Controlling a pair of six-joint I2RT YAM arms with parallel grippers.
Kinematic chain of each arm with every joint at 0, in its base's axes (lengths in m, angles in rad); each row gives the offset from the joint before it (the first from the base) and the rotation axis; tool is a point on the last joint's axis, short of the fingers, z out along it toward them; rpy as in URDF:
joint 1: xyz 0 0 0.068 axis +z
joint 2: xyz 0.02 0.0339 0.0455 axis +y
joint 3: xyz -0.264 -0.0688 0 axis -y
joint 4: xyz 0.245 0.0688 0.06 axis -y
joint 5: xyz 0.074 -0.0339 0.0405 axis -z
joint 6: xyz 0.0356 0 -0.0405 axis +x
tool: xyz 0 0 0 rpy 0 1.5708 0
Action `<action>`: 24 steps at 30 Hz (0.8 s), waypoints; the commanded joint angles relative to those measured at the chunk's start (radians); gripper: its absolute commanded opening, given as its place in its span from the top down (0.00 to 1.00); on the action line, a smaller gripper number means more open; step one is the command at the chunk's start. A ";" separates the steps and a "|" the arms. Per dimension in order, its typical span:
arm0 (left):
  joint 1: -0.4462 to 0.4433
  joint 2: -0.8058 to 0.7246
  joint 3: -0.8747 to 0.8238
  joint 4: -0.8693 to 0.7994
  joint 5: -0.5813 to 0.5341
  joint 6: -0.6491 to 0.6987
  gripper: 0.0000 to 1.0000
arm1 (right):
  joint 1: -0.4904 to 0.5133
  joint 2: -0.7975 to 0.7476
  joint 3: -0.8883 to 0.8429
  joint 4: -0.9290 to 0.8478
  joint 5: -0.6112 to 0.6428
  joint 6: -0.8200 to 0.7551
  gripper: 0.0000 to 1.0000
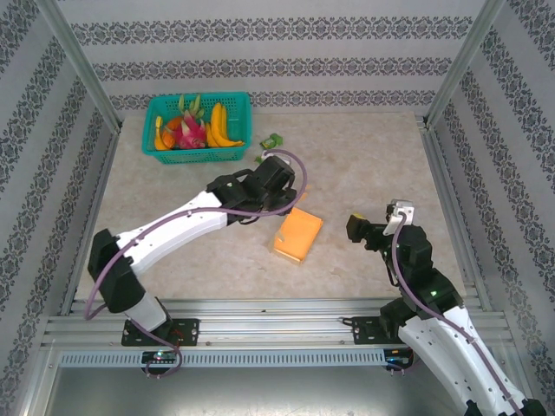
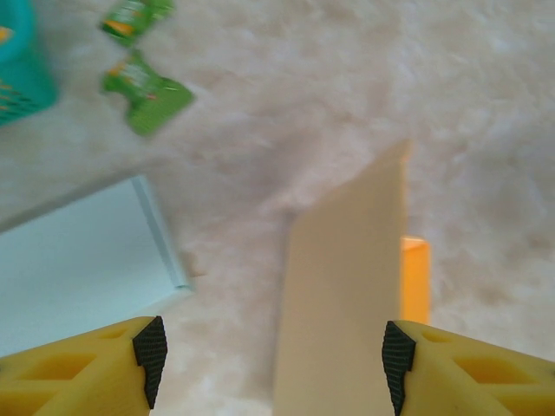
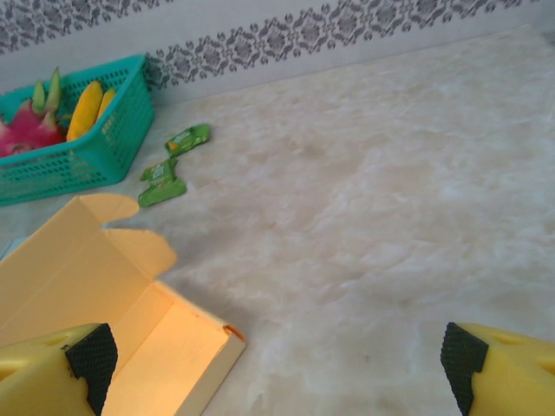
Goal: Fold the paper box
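Left tool [image 2: 274, 362] is spread above the paper box [image 1: 297, 234] flap [image 2: 342, 295], nothing gripped; right tool [image 3: 276, 364] is gaping too. Off-centre pinching could get it creased.

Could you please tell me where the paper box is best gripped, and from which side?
Probably its raised flap, near the free edge, coming from above. The paper box lies open and flat on the table, while this thin panel stands up clear, below the open fingers of the left gripper.
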 commanded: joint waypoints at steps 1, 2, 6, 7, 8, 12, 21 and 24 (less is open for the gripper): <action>0.014 0.050 0.059 -0.026 0.135 0.021 0.31 | -0.010 -0.010 -0.011 0.051 -0.057 0.014 0.02; 0.013 0.058 0.068 -0.030 0.138 0.017 0.31 | -0.010 -0.009 -0.011 0.053 -0.058 0.015 0.02; 0.012 0.093 0.113 -0.061 0.142 0.018 0.32 | -0.010 0.009 -0.017 0.071 -0.073 0.017 0.02; 0.013 0.105 0.124 -0.076 0.144 0.023 0.31 | -0.010 0.017 -0.017 0.073 -0.076 0.017 0.02; 0.013 0.118 0.133 -0.090 0.143 0.025 0.32 | -0.010 0.023 -0.017 0.073 -0.079 0.018 0.02; 0.009 0.162 0.149 -0.121 0.158 0.047 0.37 | -0.010 0.041 -0.021 0.090 -0.096 0.021 0.02; -0.016 0.217 0.193 -0.168 0.150 0.084 0.40 | -0.009 0.047 -0.032 0.104 -0.093 0.022 0.02; -0.020 0.235 0.209 -0.197 0.116 0.103 0.43 | -0.011 0.048 -0.034 0.106 -0.094 0.024 0.02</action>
